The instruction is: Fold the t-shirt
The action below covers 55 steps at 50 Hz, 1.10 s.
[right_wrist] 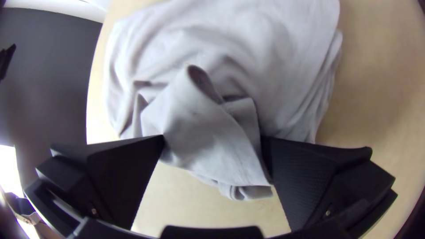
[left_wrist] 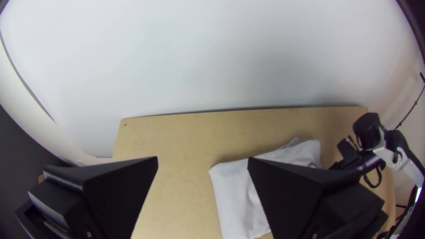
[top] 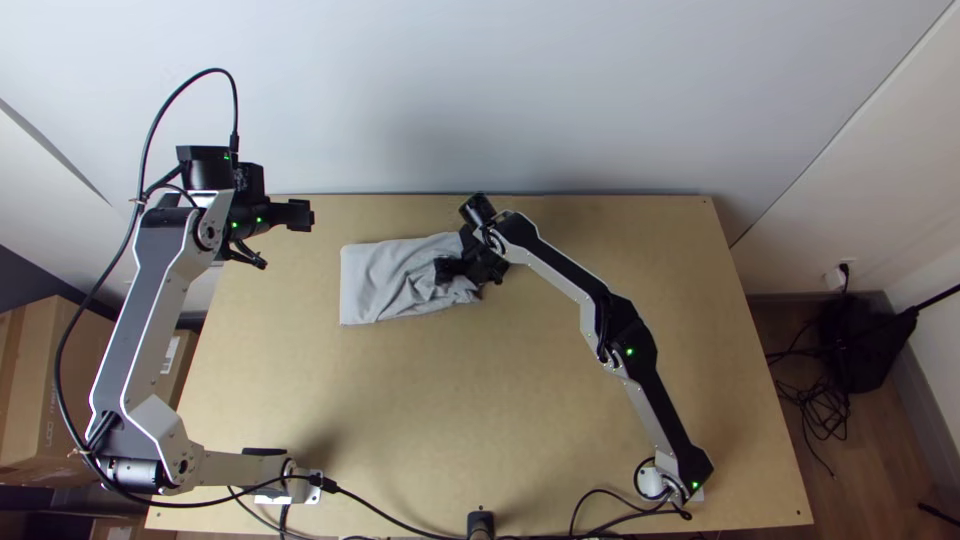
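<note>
Right wrist view: we straddle the t-shirt [right_wrist: 199, 37] where it bunches, right gripper [right_wrist: 212, 136] spread, likely to pinch slack; left gripper [left_wrist: 202, 158], also spread, sits clear.

Nothing clearly readable; top view, lower left: dark print [top: 50, 425] on the side of a cardboard box [top: 25, 370], too small to transcribe; white label [top: 169, 355] on the carton [top: 184, 370] beside it, illegible; pale label [top: 120, 533] low at the picture's edge, same.

Soft matt grey cloth of the t-shirt [top: 375, 282], smooth pale wood of the table [top: 560, 400].
</note>
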Motion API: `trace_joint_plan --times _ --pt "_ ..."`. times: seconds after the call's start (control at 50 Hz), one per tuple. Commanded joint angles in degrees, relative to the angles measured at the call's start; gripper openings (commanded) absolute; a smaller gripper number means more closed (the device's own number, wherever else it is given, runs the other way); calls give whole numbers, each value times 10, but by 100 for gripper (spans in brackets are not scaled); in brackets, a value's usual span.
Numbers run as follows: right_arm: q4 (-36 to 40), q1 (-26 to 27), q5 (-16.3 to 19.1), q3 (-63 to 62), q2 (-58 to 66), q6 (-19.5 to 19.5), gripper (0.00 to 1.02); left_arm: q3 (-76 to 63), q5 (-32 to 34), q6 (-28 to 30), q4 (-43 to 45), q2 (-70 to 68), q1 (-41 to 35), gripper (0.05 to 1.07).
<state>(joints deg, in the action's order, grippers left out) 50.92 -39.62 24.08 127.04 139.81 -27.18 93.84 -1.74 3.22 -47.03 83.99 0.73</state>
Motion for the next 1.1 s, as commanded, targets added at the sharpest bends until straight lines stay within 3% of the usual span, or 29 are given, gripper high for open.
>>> trace_joint_plan --times 0.0,0.24,0.4,0.6,0.76,1.08 --pt "18 3 9 -66 -45 -4 98 -9 -2 -4 -1 -8 2 103" --pt "36 -1 10 -176 -118 -9 98 -2 -2 -8 1 -5 -1 103" --pt "38 6 13 -187 -151 -13 98 -3 -3 -6 -2 -7 2 103" --pt "-91 59 18 -157 -130 -112 98 -5 -4 -1 -3 -10 8 103" --pt "-114 79 18 -78 -55 -191 98 0 -4 6 -3 -11 19 103" --pt "-121 85 42 57 61 -260 98 1 -3 19 -5 -12 48 103"
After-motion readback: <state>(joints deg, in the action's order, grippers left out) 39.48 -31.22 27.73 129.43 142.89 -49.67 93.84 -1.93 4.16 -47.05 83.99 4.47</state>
